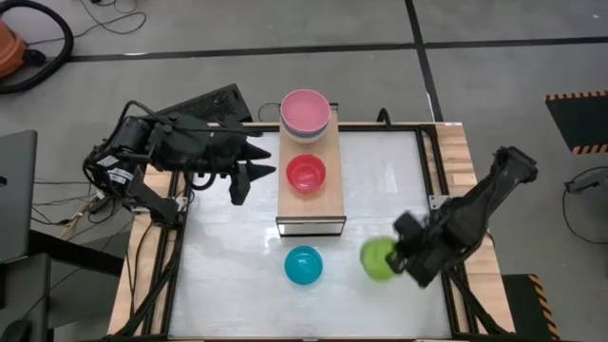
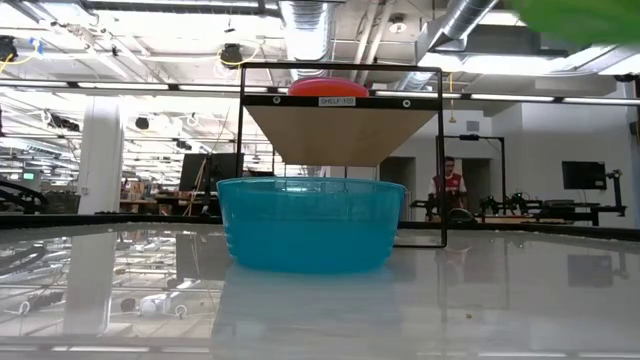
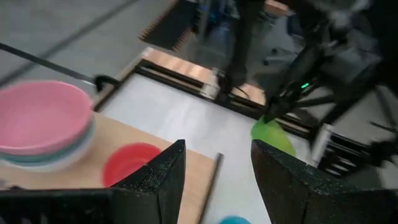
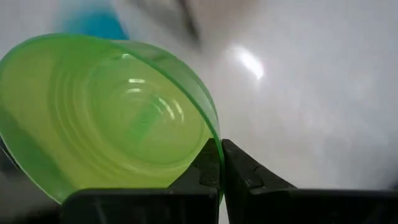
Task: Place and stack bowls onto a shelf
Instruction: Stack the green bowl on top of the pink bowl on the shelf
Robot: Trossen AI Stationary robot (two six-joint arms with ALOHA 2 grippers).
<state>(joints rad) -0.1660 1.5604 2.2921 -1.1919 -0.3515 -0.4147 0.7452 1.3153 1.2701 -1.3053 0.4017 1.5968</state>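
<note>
The shelf point(image 1: 311, 195) stands on the bench point(image 1: 228, 275), and a small white label on its dark front edge point(image 2: 343, 101) reads something like "SHELF", with the rest too small to make out. On the shelf's wood-grain top, at the end away from that front edge, sits a stack of bowls: a light pink bowl point(image 1: 305, 108) on top, nested in a pale teal one and a white one point(image 1: 306, 134) beneath. Next along the shelf, toward the front edge, lies a red bowl point(image 1: 306, 173), empty. On the bench just in front of the shelf rests a cyan bowl point(image 1: 304, 265), upright and empty.

The right claw point(image 4: 219, 163) is pinched shut on the rim of the green bowl point(image 1: 379, 258), which hangs tilted above the bench, beside the cyan bowl and off the shelf's front corner; nothing is inside it.

The left claw point(image 1: 249, 171) hovers beside the shelf, level with the red bowl, its fingers point(image 3: 155, 177) spread apart and holding nothing.

Far behind the shelf in the low view, a person in a red top point(image 2: 449, 183) stands in the room.
</note>
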